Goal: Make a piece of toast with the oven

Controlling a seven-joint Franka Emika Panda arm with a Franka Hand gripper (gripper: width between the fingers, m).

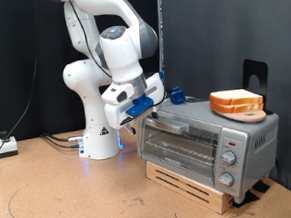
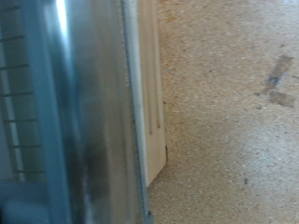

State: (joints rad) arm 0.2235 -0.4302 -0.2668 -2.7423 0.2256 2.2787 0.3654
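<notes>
The oven (image 1: 203,143) is a silver countertop toaster oven with a glass front door, standing at the exterior view's right. Its knobs (image 1: 229,159) run down the right side of its front. Two bread slices are stacked on its roof, and the piece of toast (image 1: 236,102) is the top one, cream-faced with an orange-brown crust. My gripper (image 1: 158,108) hangs at the oven's upper left corner, close to the top edge of the door, with its fingertips hard to make out. In the wrist view the oven's silver metal edge (image 2: 89,121) fills the left half of the frame from very near, and no fingers show.
The oven rests on a low wooden pallet (image 1: 196,186) on a brown speckled table (image 1: 81,194). A black bracket (image 1: 255,76) stands behind the oven. Cables and a small white box (image 1: 6,147) lie at the exterior view's left, beside my white base (image 1: 100,142).
</notes>
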